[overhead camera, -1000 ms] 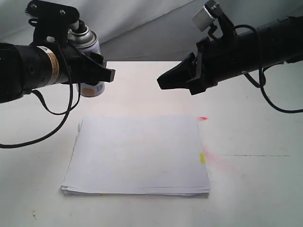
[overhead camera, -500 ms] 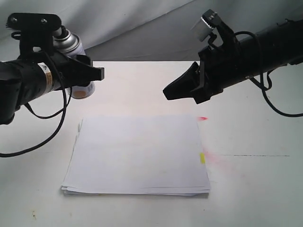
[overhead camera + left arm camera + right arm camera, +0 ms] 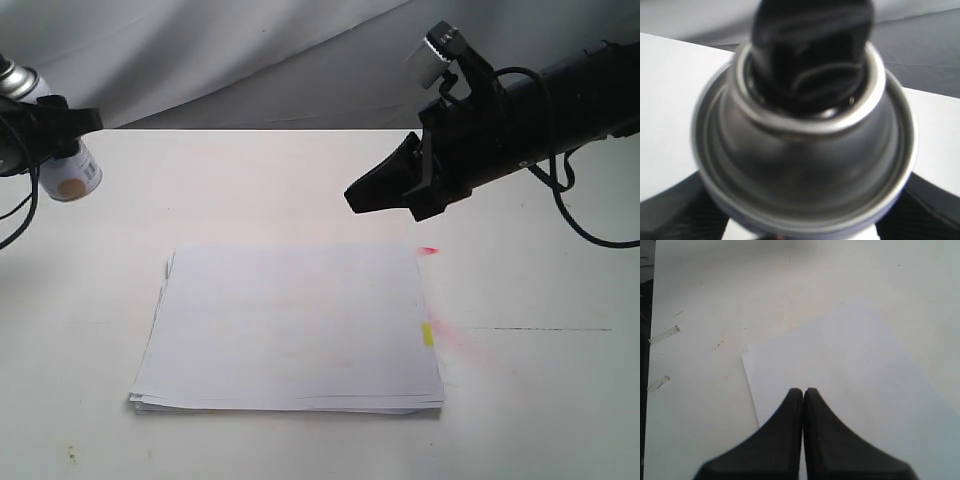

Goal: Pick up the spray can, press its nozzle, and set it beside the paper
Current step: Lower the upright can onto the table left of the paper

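Leftward travel is seen since the earlier frames: the spray can, once held beyond the far left corner of the paper, is now carried out to the left edge of the exterior view, well apart from the sheets. It is clamped in the left gripper, and its long axis is clearly tilted, with the silver shoulder tipped outward to the left. Whether its base touches the table cannot be told. In the left wrist view its nozzle is shown bare on top, with nothing pressing on it.

At the middle, the paper is laid flat, with the yellow tab and the red mark on its right edge.

To the right, the right gripper is held above the paper's far right corner, its jaws pressed together on nothing.

For the coming move, the paper is judged to lie rightward of and nearer than the can. The left arm is the one bearing the can, and open table beside the paper's left edge is closest to it.
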Robot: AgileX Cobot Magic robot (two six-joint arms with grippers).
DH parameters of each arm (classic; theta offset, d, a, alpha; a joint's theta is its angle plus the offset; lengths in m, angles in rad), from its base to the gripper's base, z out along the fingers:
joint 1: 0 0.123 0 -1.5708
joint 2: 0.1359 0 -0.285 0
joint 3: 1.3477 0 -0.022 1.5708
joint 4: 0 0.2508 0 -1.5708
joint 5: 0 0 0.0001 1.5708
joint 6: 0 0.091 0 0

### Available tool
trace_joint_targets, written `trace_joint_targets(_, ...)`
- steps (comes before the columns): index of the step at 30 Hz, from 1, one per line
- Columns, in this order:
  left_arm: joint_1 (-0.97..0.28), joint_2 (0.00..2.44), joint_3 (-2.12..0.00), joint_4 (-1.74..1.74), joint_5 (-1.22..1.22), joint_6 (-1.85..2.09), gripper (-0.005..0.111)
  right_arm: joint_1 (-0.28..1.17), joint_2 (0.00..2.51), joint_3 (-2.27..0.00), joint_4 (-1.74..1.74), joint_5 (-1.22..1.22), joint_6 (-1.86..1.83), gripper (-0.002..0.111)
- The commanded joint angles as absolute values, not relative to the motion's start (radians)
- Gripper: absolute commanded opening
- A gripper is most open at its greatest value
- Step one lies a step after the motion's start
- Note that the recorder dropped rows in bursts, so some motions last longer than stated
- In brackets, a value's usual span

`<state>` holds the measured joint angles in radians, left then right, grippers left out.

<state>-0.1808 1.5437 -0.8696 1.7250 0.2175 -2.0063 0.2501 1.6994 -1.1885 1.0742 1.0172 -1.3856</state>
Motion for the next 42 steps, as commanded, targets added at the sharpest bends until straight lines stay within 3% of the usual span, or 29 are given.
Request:
trace_joint_targets(1,-0.149,1.577,-0.898,1.744,0.154,-1.979,0.0,0.249,1.69,-1.183,1.075,1.025,-1.385,0.0)
trace_joint_targets(17,-0.152,1.88,-1.123,1.744,0.022,-1.898,0.0,0.249,1.69,-1.183,1.072,1.04,-1.385,0.0)
trace_joint_targets(42,-0.152,2.003,-1.135,1.744,-0.047,-1.756,0.0,0.249,1.69,-1.183,1.038,1.036,-1.385,0.0)
